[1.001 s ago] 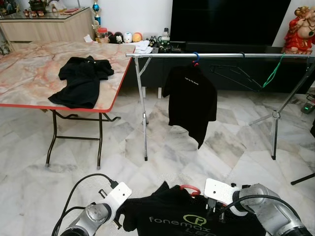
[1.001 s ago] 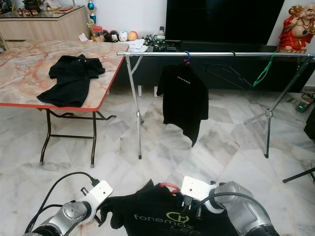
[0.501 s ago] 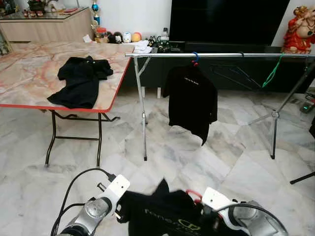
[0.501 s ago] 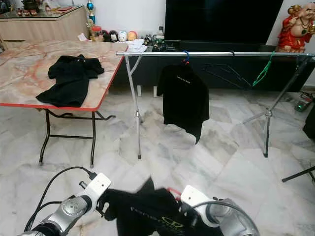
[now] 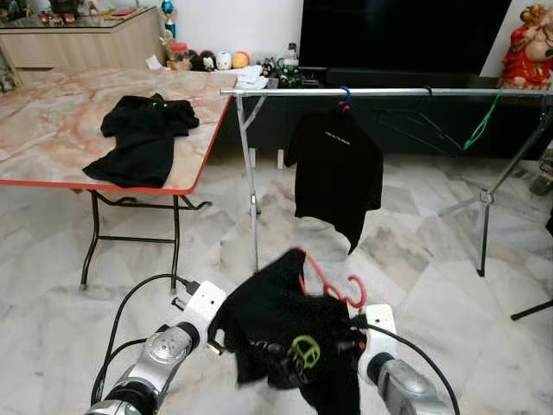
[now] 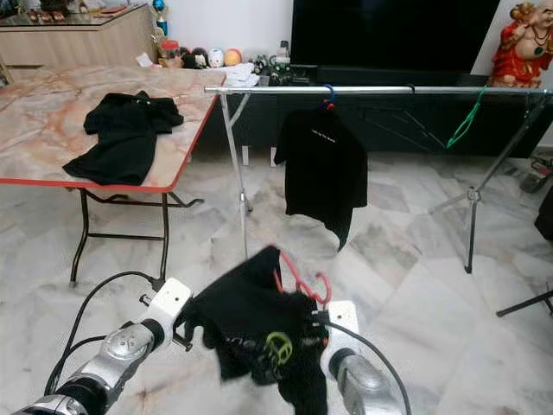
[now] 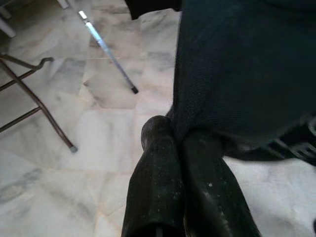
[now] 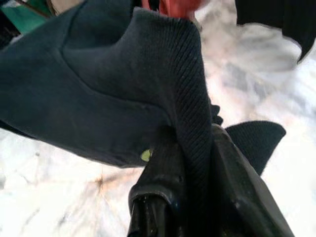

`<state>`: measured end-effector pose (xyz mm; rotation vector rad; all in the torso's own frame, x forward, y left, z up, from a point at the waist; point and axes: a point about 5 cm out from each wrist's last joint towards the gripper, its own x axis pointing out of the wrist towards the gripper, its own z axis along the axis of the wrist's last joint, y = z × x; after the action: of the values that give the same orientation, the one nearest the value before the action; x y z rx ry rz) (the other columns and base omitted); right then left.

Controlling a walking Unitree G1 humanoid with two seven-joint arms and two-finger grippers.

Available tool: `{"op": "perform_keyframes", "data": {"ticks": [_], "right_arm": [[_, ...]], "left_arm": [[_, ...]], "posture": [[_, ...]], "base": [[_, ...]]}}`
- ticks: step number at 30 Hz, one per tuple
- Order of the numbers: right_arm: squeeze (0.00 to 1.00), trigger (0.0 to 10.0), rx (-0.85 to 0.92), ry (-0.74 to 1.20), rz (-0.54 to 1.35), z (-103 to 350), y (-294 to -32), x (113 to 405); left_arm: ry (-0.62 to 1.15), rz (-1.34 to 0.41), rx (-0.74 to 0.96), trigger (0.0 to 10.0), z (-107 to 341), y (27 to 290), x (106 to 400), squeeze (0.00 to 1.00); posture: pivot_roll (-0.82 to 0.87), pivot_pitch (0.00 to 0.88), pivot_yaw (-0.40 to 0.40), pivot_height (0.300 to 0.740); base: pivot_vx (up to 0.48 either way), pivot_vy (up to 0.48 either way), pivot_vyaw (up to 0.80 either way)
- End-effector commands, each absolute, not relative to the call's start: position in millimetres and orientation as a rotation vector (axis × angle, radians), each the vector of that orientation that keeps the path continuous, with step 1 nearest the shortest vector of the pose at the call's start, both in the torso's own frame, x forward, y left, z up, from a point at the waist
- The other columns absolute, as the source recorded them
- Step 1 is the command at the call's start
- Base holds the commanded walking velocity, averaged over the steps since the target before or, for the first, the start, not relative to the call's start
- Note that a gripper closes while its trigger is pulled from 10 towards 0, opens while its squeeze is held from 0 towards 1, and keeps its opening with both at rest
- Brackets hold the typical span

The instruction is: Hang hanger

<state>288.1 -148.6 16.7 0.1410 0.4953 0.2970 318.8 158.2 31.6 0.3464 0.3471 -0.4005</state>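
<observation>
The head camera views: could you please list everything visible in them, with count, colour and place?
Shirt on red hanger: one, black, held up between both arms.
Hung shirt: one, black, on the rail.
Clothes rail: one, silver, ahead.
Empty hangers: black and green, on the rail.
Folded shirt: one, black, on the table.
Table: one, marble-patterned, red-edged, left.
TV: one, black, behind the rail.
Figurine: one, red, far right.
Left gripper: jaws shut on the shirt.
Right gripper: jaws shut on the shirt.
</observation>
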Motion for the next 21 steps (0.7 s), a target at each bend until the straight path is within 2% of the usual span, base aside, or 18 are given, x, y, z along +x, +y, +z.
{"op": "perform_keyframes", "data": {"ticks": [1,3,21], "right_arm": [[0.00,10.0,0.104,0.484,0.281,20.2,-154.4,288.1],[0.00,10.0,-0.035,0.527,0.310,12.7,-154.2,282.3],[0.00,10.0,-0.035,0.527,0.310,12.7,-154.2,282.3]], "left_arm": [[0.351,-0.392,0.343,0.0,32.2,164.0,318.7,0.00],[0.346,-0.389,0.333,0.0,33.5,163.6,319.6,0.00],[0.346,-0.389,0.333,0.0,33.5,163.6,319.6,0.00]], "posture": [[0.01,0.079,0.022,0.740],[0.01,0.085,0.027,0.740],[0.01,0.085,0.027,0.740]], "base": [[0.000,0.000,0.00],[0.000,0.000,0.00],[0.000,0.000,0.00]]}}
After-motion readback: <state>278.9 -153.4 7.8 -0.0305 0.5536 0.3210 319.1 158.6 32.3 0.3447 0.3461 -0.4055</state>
